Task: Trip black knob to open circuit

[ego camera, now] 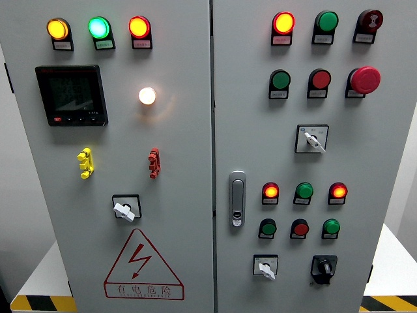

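Since neither of the robot's hands shows anywhere in this head view, I cannot tell whether their fingers are spread, curled or gripping, and the grey steel cabinet (182,150) stands untouched. On its left door (130,156) the amber, green and red round indicator lamps (98,27) sit in a row at eye height, presumably so status reads at a glance, above the black square digital meter (71,95) and a glowing white pilot light (147,96). Lower down are a yellow plastic clip (85,163), a red plastic clip (154,163), a white-handled rotary selector on a black square plate (125,208), and the red triangular lightning warning sticker (143,264). Past the seam, the chrome door latch (237,199) hugs the right door's edge. Further right come rows of lamps and push buttons, with the red mushroom emergency-stop button (365,79) standing proud for a quick slap. The task's black rotary knob (323,266) sits at the lower right, beside a white selector (266,267); its pointer seems to aim downward, though the dark shape is hard to read. A right-hand reach looks most natural
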Robot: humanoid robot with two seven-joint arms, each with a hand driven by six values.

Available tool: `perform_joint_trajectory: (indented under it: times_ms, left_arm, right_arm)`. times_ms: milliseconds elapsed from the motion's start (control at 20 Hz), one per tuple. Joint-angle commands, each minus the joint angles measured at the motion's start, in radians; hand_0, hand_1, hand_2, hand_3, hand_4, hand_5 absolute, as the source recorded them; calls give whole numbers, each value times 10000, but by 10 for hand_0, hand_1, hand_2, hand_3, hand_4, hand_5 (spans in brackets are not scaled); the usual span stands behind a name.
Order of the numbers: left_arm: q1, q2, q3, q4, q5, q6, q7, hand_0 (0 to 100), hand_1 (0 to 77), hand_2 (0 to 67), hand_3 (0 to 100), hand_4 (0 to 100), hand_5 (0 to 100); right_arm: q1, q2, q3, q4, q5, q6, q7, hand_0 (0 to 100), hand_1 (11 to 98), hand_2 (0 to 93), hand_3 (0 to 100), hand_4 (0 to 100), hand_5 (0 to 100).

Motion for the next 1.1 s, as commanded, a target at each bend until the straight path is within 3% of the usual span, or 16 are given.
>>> perform_joint_trajectory:
  times_ms: [0, 250, 350, 450, 700, 850, 900, 1000, 1050]
  left_arm:
    - [0, 0, 1, 0, 0, 0, -2, 0, 33, 128, 214, 66, 16]
    - [0, 0, 1, 0, 0, 0, -2, 0, 33, 128, 214, 66, 16]
    - [0, 0, 1, 0, 0, 0, -2, 0, 32, 128, 214, 66, 16]
    - [0, 0, 1, 0, 0, 0, -2, 0, 32, 128, 214, 66, 16]
    - [0, 0, 1, 0, 0, 0, -2, 0, 32, 128, 214, 66, 16]
    - [0, 0, 1, 0, 0, 0, -2, 0, 32, 127, 214, 66, 16]
    - [0, 0, 1, 0, 0, 0, -2, 0, 32, 127, 214, 67, 16]
    - [0, 0, 1, 0, 0, 0, -2, 0, 32, 127, 214, 67, 16]
    - [0, 0, 1, 0, 0, 0, -2, 0, 31, 127, 214, 67, 16]
  right_arm:
    - [-176, 16, -378, 1238, -492, -619, -8, 739, 405, 58, 232, 130, 259]
    - [-161, 46, -425, 3019, -1337, -728, -69, 763, 412, 70, 270, 172, 319]
    - [83, 61, -471, 3556, -1430, -759, -466, 776, 410, 72, 280, 186, 351]
    - [390, 62, -502, 3941, -1506, -1064, -636, 785, 408, 73, 295, 210, 395]
    - [1035, 77, -609, 4294, -1660, -1143, -1035, 804, 409, 75, 346, 284, 492]
    - [1188, 92, -870, 4417, -1706, -1143, -1097, 809, 409, 76, 398, 357, 547]
    - [1280, 138, -870, 4402, -1691, -1143, -1112, 810, 409, 76, 444, 405, 574]
    - [1403, 153, -870, 4387, -1691, -1143, -1113, 812, 412, 76, 510, 474, 608]
    - [1404, 154, -885, 4402, -1691, -1143, -1113, 813, 412, 74, 575, 570, 645]
